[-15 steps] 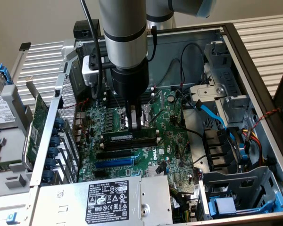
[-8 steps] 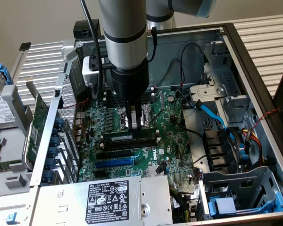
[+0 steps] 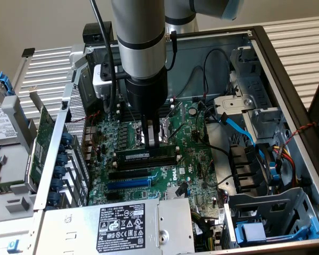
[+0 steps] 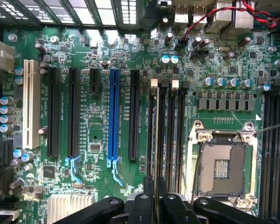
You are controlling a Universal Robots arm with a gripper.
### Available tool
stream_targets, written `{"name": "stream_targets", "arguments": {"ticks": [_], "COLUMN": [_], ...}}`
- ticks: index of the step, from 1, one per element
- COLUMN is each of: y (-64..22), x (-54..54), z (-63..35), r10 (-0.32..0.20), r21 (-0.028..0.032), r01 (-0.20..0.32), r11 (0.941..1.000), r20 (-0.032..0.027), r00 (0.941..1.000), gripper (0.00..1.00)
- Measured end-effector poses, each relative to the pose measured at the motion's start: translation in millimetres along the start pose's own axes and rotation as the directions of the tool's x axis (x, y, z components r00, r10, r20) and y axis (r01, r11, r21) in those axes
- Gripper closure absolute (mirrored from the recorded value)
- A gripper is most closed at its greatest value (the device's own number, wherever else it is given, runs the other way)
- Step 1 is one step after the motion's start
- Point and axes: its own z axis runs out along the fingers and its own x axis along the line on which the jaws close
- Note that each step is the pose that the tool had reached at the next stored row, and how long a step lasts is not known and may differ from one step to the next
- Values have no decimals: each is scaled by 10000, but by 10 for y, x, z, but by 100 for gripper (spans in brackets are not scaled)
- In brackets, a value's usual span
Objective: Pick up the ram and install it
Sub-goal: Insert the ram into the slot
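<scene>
Gripper [image 3: 153, 141] clamped on the ram [image 3: 135, 154], its long edge lying along a memory slot [image 4: 181, 135] mid-motherboard [image 3: 170, 172]; blue cable [image 3: 238, 126] near, toward the exterior view's right.

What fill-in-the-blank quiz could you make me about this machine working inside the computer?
The end effector is ___ on the memory stick. The circuit board beneath it is ___. Between black slots sits one bright ___ slot.
Missing words: shut, green, blue.
</scene>
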Motion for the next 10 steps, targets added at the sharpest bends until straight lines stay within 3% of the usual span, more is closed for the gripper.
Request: {"name": "stream_targets", "arguments": {"ticks": [10], "y": [0], "x": [1], "z": [15], "r10": [0], "r21": [-1], "r01": [0], "r11": [10000], "r20": [-2], "r00": [10000], "gripper": [86]}}
